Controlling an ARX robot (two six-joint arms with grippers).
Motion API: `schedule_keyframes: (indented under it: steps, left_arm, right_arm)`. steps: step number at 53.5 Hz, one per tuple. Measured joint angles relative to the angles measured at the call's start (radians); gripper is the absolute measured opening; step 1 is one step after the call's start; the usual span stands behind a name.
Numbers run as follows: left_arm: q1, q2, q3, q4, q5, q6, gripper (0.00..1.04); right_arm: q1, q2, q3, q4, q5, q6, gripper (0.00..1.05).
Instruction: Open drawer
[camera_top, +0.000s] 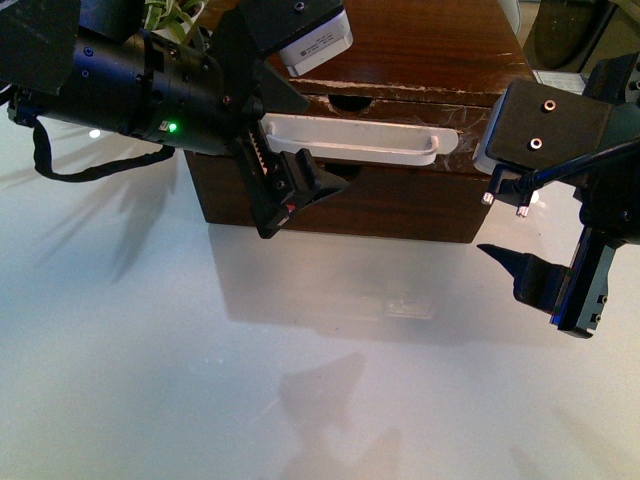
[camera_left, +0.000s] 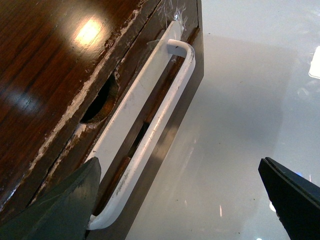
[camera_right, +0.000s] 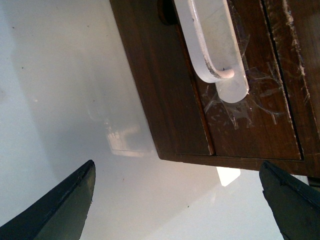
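Left hand (camera_top: 325, 144) nearest, spread wide and clamping nothing. Its fingers (camera_left: 65, 210) straddle the left end of the white bar handle (camera_top: 370, 140); one finger is just beside the bar, contact can't be told. The handle is on the scuffed drawer (camera_top: 400, 112), top of the dark wooden box (camera_top: 420, 40) at the far middle of the white bench (camera_top: 300, 380), front about level with the plain panel (camera_top: 400, 205) below. Right hand (camera_right: 177, 165) also wide open and empty, over the bench near the box's right corner.

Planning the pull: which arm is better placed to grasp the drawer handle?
Left: the left hand, open, is at the white handle; the right hand, also open, hangs beside the drawer.
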Motion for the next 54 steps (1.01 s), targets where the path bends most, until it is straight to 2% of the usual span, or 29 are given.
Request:
schedule_keyframes:
  steps: [54]
  left_arm:
    - [-0.026, 0.14, 0.169, -0.132, -0.009, 0.036, 0.96]
  right_arm:
    - [0.04, 0.105, 0.079, -0.013, -0.026, -0.018, 0.96]
